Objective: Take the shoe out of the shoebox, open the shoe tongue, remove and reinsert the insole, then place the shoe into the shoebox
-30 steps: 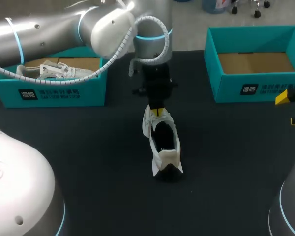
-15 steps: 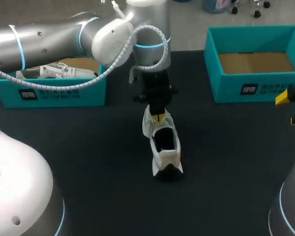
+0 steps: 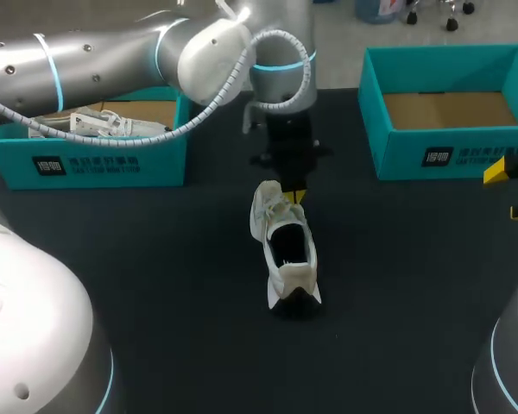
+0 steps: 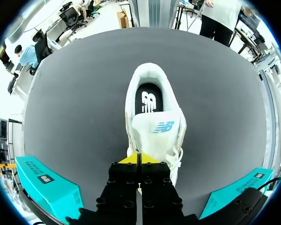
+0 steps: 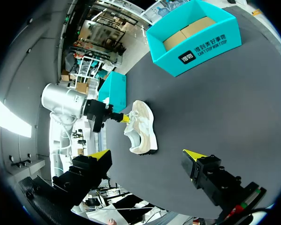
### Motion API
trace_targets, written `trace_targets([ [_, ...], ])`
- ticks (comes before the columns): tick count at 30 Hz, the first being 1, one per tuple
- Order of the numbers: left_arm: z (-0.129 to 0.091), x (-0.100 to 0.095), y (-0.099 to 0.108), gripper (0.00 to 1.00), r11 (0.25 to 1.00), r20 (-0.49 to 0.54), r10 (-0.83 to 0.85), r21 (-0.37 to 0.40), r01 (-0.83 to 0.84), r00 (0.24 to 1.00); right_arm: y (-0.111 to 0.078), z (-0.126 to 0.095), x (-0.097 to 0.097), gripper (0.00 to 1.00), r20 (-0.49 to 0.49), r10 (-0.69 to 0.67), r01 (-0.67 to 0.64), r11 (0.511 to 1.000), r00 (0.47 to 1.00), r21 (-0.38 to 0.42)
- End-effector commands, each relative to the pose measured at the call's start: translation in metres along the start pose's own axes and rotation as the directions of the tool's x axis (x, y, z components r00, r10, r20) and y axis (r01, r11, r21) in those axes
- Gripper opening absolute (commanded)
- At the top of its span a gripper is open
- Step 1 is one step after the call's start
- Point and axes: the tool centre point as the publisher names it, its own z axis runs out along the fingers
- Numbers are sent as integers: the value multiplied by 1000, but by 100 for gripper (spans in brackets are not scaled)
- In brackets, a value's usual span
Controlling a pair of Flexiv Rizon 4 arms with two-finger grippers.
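With left pincer (image 4: 140, 158) pinched closed, empty, over toe of shoe (image 4: 152, 101), could nudge or drag shoe sideways, missing tongue (image 4: 158, 127) just ahead.

The left shoebox (image 3: 155, 162) is carrying on its front wall a small dark square mark, with a line of dark characters and a row of smaller dark print beside it. The right shoebox (image 3: 492, 152) is showing the same mark and print on its own front wall. In the right wrist view this print is standing out dark on the teal wall of the right shoebox (image 5: 210, 44), though in the head view it is probably too small to make out letter by letter. On the shoe (image 4: 175, 150), the dark insole (image 4: 141, 91) is bearing a white letter logo. The pale tongue (image 4: 147, 125) is wearing a smaller blue logo of the same shape.
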Motion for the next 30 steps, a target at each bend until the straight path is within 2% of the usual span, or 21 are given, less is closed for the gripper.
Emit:
trace_targets([
  [1,6,-4,-3,0,1000,-25,-4,4,4,1000,-1,0,0,100,3,2,-2,1000,1000,-2],
  [9,11,17,-21,0,999,-26,-32,18,32,999,-1,0,0,100,3,2,-2,1000,1000,-2],
  [15,25,22,-26,0,998,-44,-39,52,41,998,-1,0,0,100,3,2,-2,1000,1000,-2],
  [18,25,23,-29,0,998,-47,-31,56,34,998,-1,0,0,100,3,2,-2,1000,1000,-2],
  [24,9,25,-26,0,996,-59,-87,-26,86,994,-1,0,0,100,3,2,-2,1000,1000,-2],
  [27,9,26,-26,0,986,-59,-161,-64,157,985,-1,0,0,100,3,2,-2,1000,1000,-2],
  [30,14,26,-28,0,978,-26,-198,-66,196,980,-1,0,0,100,3,2,-2,1000,1000,-2],
])
